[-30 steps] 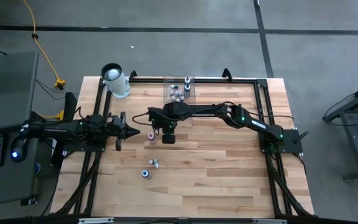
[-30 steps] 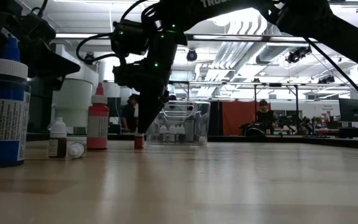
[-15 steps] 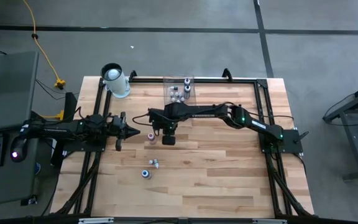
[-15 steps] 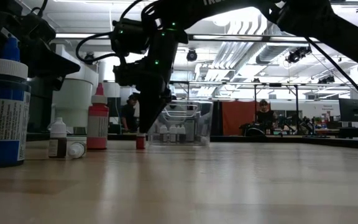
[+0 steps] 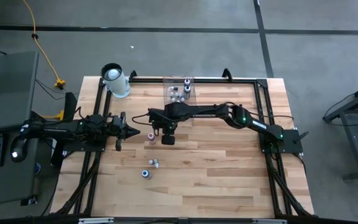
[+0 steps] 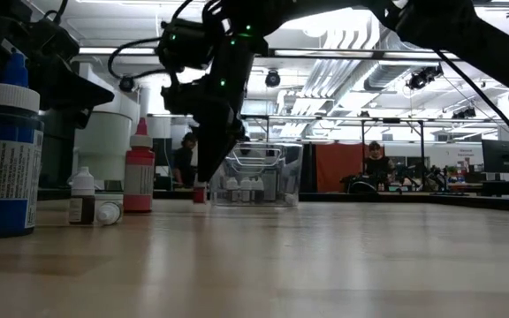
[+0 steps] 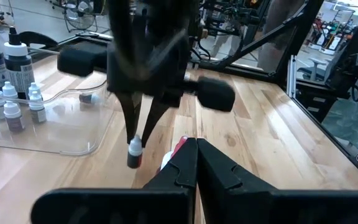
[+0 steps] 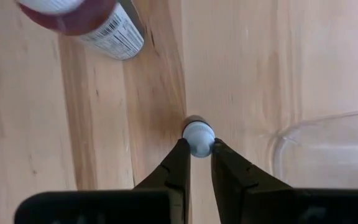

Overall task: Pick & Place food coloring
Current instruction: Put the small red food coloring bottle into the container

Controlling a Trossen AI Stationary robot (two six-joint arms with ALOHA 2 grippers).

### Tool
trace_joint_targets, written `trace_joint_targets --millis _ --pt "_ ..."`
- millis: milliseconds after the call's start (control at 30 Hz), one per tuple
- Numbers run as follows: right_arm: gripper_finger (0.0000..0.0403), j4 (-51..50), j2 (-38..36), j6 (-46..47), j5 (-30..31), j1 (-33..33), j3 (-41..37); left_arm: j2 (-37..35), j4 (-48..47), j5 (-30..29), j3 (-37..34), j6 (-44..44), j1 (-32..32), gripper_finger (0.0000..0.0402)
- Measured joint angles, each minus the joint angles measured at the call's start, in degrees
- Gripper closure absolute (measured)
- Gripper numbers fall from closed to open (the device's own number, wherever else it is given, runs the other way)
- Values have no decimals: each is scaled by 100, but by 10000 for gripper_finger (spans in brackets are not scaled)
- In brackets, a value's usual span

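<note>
Small bottle (image 8: pixel 198 138) pinched by white cap in my right gripper (image 8: pixel 197 153), hanging just above table, mid-table, near clear bin (image 7: pixel 55 134) at far edge. Judged light, rigid, smooth; cap is the narrow part, fair hold but could swivel. Left gripper (image 7: pixel 196 149) closed, empty, toward left edge.

Bright overhead lighting; arms silhouetted at table level, near objects blurred.
</note>
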Motion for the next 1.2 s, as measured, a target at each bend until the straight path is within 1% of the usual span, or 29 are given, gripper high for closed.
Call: trace_joint_targets --millis 400,667,1033,1200 --pt "368 -111 -235 149 4 0 0 -2 0 -2 0 0 0 401" --pt "368 -109 -762 400 78 27 0 -1 0 -22 0 0 0 401" --pt "368 -7 -1653 988 839 15 2 0 0 -24 0 0 0 401" --pt "368 -33 -1965 1541 1127 -136 4 -1 0 -24 0 0 0 401"
